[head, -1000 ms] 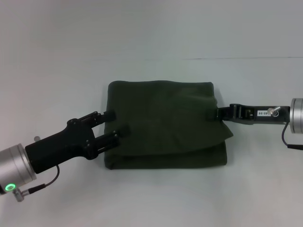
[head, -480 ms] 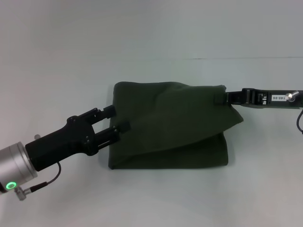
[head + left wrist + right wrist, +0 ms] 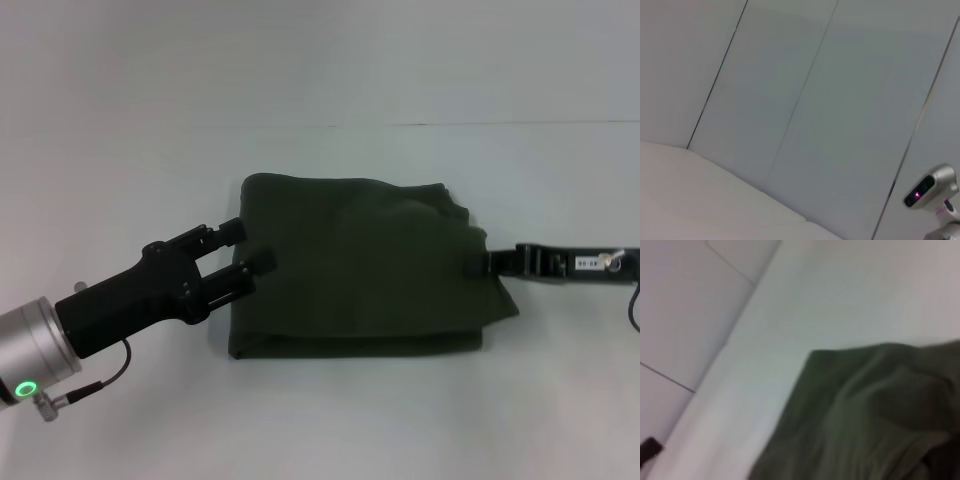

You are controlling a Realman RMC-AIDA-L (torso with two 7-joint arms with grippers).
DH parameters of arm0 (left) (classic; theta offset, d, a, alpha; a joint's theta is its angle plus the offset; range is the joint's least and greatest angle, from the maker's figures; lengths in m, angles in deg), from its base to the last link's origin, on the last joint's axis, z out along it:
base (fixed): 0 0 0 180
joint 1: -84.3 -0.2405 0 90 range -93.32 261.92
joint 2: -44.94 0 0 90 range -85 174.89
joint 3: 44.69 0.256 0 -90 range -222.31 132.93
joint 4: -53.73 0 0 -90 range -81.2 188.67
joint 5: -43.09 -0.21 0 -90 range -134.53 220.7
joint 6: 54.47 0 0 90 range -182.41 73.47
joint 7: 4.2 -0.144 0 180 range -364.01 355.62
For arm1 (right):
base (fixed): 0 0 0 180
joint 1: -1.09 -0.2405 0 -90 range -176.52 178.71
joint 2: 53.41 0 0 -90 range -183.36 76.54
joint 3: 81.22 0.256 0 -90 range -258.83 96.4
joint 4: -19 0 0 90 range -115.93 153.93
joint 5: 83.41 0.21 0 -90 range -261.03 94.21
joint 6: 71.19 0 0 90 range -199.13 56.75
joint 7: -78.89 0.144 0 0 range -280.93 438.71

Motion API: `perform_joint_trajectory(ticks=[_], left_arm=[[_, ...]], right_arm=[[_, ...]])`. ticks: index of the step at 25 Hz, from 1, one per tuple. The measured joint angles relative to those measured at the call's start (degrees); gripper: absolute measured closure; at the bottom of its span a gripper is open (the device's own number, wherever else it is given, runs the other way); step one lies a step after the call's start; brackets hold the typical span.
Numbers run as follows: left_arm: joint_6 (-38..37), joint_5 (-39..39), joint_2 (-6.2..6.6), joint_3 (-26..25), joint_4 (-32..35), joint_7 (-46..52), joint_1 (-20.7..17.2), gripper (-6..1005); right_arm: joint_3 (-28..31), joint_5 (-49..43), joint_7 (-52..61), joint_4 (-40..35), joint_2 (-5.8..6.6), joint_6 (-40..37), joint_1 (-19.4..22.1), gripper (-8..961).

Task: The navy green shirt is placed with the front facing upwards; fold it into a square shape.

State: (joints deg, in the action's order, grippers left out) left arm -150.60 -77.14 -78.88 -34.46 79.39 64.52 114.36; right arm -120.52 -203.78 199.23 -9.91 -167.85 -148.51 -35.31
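1. Your navy green shirt (image 3: 360, 265) lies folded as a dark block on the white table (image 3: 320, 420), roughly central; its right edge bulges outward.
2. Your right gripper (image 3: 480, 263) pinches that right edge, fingers closed on the cloth.
3. Your left gripper (image 3: 247, 246) sits at the left edge with fingers spread wide; whether they touch the cloth is unclear.

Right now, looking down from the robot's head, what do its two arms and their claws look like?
The left gripper is chunky matte black with two straight fingers, on a silver cylindrical wrist bearing a glowing green ring light and a thin black cable. The right gripper is a slim black bar with a small white printed label, a silver fitting and a thin black cable.
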Motion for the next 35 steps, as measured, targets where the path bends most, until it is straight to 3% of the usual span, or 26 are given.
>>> perform_joint_trajectory(ticks=[4, 9, 12, 16, 20, 27, 35], left_arm=[[-0.10, 0.00, -0.01, 0.11, 0.00, -0.21, 0.07, 324], [0.07, 0.01, -0.02, 0.20, 0.00, -0.48, 0.55, 324], [0.16, 0.01, -0.02, 0.22, 0.00, -1.12, 0.88, 324], [0.73, 0.01, -0.05, 0.01, -0.02, -1.87, 1.27, 324], [2.41, 0.16, -0.10, -0.12, -0.34, -2.90, 1.51, 324], [5.37, 2.83, -0.10, -0.15, -0.70, -5.27, 1.50, 323], [7.42, 4.29, -0.10, 0.14, -0.70, -6.19, 1.50, 323]], right_arm=[[0.16, -1.42, 0.21, 0.83, 0.22, 3.00, 1.02, 829], [2.20, -1.07, 1.70, 0.34, 1.94, 4.77, 1.64, 793], [2.94, -1.06, 4.07, 0.32, 3.32, 6.45, 0.68, 671], [2.68, -1.14, 8.15, 0.75, 3.86, 8.84, -1.57, 509], [1.71, -1.99, 12.71, 1.60, 2.96, 12.31, -4.07, 347], [0.98, -2.09, 15.53, 6.06, 1.38, 21.59, -7.01, 259], [1.23, -0.99, 15.70, 6.78, -2.26, 28.99, -7.99, 250]])
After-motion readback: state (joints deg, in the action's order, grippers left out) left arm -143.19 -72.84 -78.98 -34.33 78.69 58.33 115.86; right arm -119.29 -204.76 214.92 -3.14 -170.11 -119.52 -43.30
